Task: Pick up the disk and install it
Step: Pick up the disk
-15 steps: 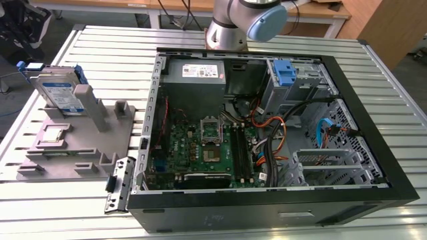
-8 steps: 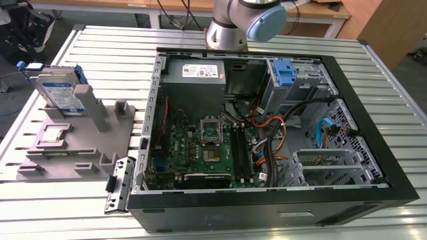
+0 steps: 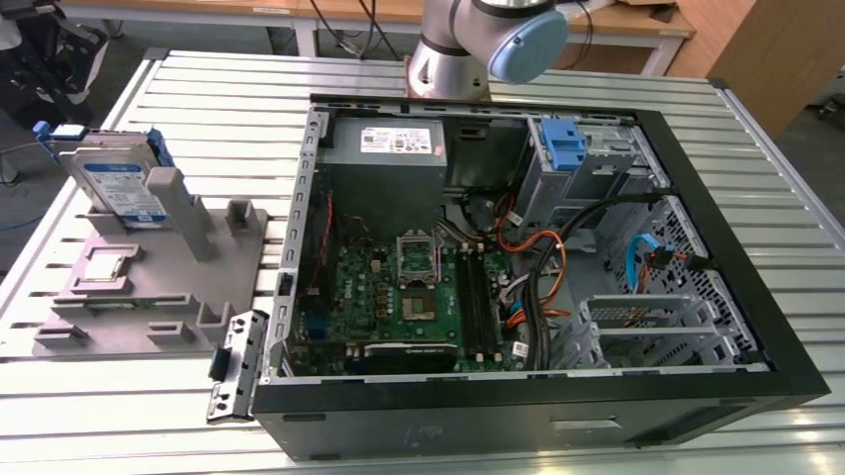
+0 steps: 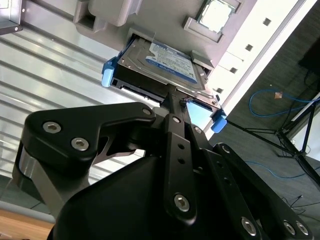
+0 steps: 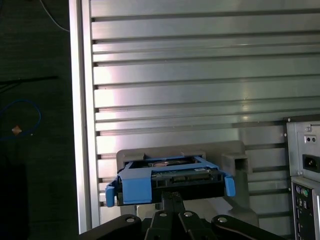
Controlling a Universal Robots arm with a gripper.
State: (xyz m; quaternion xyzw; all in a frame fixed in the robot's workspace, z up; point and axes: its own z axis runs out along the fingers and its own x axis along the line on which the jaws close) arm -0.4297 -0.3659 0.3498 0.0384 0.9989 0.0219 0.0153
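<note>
While the gripper (image 4: 176,96) is drawn narrow and holds nothing, it points at the disk (image 4: 167,60), which lies straight ahead with its long axis crosswise to the gripper. The disk is propped on edge in the grey stand (image 3: 158,287) at the exterior view's left, well apart from the open computer case (image 3: 528,401).

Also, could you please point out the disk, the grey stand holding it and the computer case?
disk (image 3: 117,186): exterior view, on its labelled face.
grey stand (image 3: 212,282): exterior view, on its bare base plate.
computer case (image 3: 528,408): exterior view, on its black near wall.
</note>
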